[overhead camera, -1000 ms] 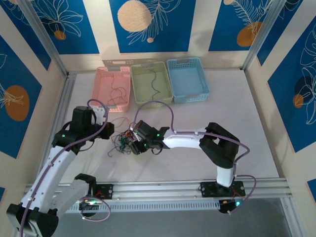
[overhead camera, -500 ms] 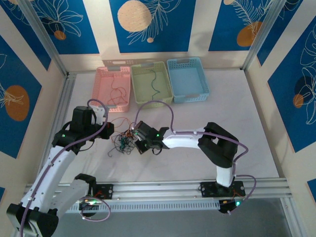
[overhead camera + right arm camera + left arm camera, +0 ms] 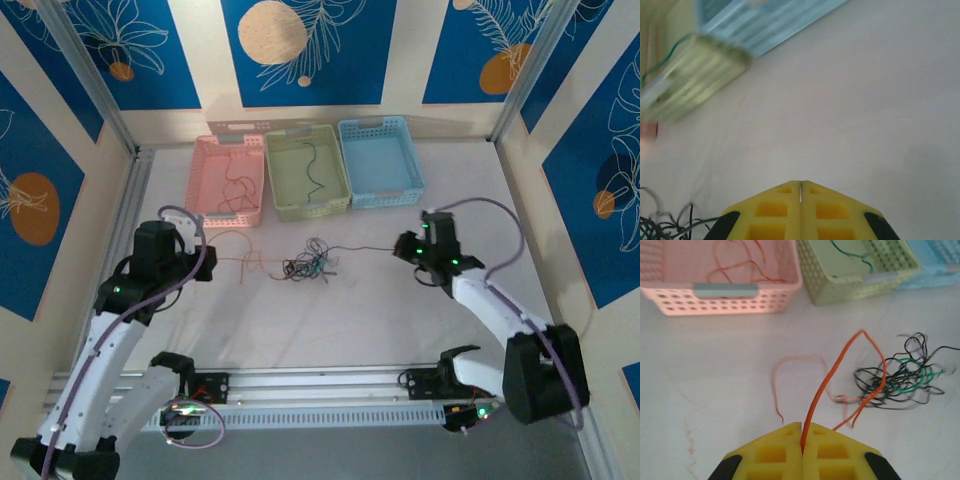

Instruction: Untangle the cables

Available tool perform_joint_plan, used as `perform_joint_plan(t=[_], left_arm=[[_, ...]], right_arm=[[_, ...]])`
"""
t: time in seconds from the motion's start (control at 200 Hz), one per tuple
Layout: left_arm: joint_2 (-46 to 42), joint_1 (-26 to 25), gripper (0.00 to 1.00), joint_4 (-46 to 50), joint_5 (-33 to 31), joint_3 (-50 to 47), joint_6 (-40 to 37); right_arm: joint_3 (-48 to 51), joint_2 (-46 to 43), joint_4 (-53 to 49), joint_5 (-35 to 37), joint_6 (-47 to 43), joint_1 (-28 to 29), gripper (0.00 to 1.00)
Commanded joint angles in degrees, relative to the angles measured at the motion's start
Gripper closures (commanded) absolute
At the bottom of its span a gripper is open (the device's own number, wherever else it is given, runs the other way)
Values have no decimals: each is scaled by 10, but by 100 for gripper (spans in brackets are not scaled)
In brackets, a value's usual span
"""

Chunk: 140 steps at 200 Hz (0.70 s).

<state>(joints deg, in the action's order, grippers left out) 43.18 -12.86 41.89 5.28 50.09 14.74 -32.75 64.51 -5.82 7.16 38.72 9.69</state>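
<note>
Top external view: thin, curly cables (image 3: pixel 310 267) are lying in a loose clump mid-frame on the smooth white desk (image 3: pixel 380 320), between the left end effector (image 3: pixel 207 263) and the right end effector (image 3: pixel 402 249). Left wrist view: blocky yellow fingers (image 3: pixel 775 455) are clamping a glossy red wire (image 3: pixel 819 392). Right wrist view: the yellow fingers (image 3: pixel 830 210) are pressing together.

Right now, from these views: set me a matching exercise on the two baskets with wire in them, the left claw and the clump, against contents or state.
Things:
1. pink basket
2. green basket
3. left claw
4. tangled clump

States:
a. green strand inside
b. shut on a red wire
c. loose on the table
d. red strand inside

Pairs: 1-d, 2-a, 3-b, 4-c
</note>
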Motion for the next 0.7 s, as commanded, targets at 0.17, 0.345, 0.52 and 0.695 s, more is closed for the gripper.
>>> perform_joint_plan(t=[0.17,0.345,0.52,0.695], left_arm=[[-70,38,100,21,-109,13,11],[-110,49,100,35,-184,19,15],[-156,65,100,37,-231,20,19],[-191,96,100,38,-266,22,21]], right_arm=[[82,-73,-39,-36,38,-172,100],[104,-94,-44,-31,60,-222,100],[109,-94,-47,-32,72,-236,100],[127,-118,-40,-36,84,-252,100]])
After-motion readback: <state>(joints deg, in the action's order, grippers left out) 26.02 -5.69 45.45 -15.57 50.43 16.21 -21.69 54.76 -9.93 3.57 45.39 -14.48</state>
